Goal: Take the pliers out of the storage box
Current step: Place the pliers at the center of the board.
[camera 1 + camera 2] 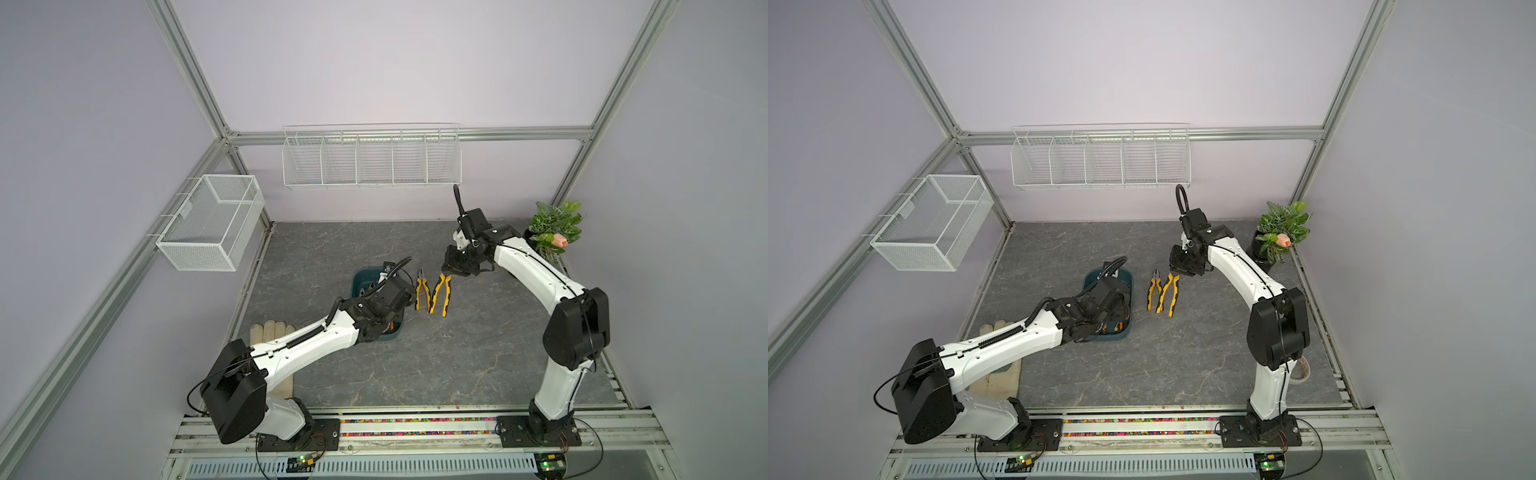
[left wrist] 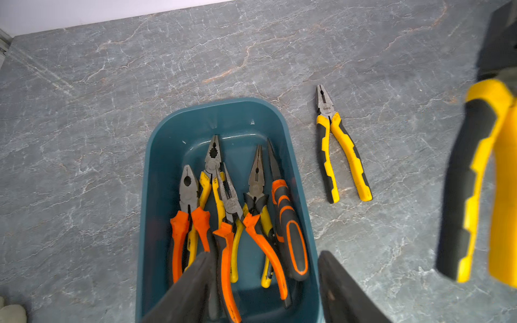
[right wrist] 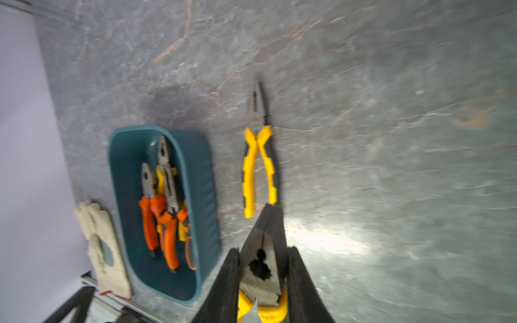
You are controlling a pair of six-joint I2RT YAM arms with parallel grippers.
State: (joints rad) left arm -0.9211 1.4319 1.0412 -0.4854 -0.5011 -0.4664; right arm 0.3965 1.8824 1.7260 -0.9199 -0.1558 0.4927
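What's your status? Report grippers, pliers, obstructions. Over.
Left gripper open over storage box. Right gripper shut on yellow-handled pliers, gripped by the head. Five pliers in box, loose pliers on table. Glove beside box, not blocking.

We hold our left black parallel gripper (image 2: 265, 254) spread wide; our right black parallel gripper (image 3: 263, 250) clamps yellow-and-black-handled pliers (image 3: 270, 260)

Left of middle: storage box (image 2: 156, 173) on the surface (image 2: 84, 112).
In it: five pliers (image 2: 232, 205) side by side.
Right of it: lone pliers (image 2: 326, 107), flat.
Further right: held pliers (image 3: 270, 258), head in right hand (image 3: 263, 251).
Front left: glove (image 1: 268, 330).
Back right corner: plant (image 1: 555, 226).
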